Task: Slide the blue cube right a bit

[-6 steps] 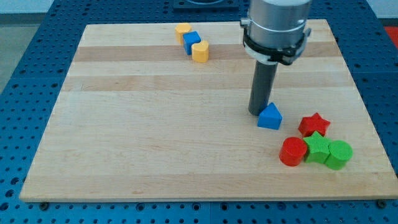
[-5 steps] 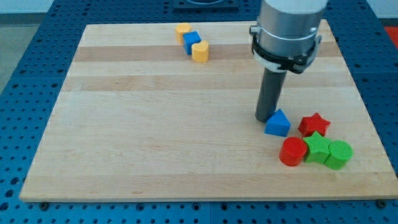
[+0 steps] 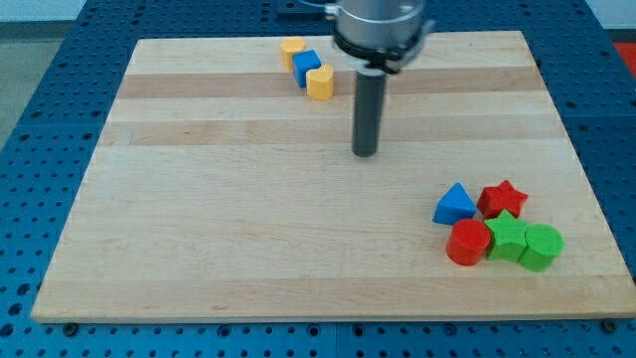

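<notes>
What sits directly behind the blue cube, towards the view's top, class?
A yellow block sits just behind the blue cube, up-left and close against it. Whether they touch is hidden. Another yellow block sits in front. My tip stands apart, down-right of the cube.

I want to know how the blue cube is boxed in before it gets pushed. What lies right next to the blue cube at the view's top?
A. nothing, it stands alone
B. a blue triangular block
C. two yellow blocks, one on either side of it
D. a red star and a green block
C: the blue cube sits between one yellow block up-left of it and another yellow block down-right of it; my tip is apart, lower right.
</notes>
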Motion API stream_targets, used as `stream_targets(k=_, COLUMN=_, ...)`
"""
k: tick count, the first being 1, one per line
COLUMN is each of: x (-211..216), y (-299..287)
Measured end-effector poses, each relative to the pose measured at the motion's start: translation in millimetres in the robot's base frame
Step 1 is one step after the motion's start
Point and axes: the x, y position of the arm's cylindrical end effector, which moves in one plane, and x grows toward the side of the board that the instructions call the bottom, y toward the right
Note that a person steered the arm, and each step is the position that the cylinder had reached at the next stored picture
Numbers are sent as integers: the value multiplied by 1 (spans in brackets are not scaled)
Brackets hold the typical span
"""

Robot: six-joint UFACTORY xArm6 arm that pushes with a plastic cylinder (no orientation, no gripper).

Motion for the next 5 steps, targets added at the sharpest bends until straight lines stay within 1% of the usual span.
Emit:
stream_targets(k=2, x=-52, y=-85)
stream_targets(k=3, x=-74, y=-118)
stream_targets(k=4, x=-102, y=-131)
stream_targets(k=5, x=-127, y=-131)
